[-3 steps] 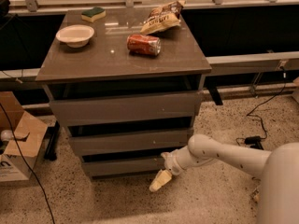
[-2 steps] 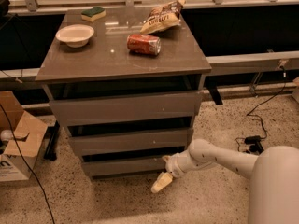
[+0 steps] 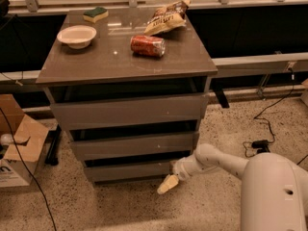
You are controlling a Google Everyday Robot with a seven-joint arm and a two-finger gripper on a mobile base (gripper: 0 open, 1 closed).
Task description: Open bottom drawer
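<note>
The bottom drawer is the lowest of three flat, handleless grey-brown fronts on the cabinet. A dark gap shows above its front. The middle drawer and the taller top drawer sit above it. My gripper is at the right end of the bottom drawer's front, low near the floor. My white arm reaches it from the lower right.
A red can, a chip bag, a white bowl and a green sponge lie on the cabinet top. An open cardboard box stands at left. Cables and a plug lie on the speckled floor at right.
The gripper stays at the bottom drawer's right end. The arm's white body has come a little closer to the cabinet. The drawer front shows no clear movement.
</note>
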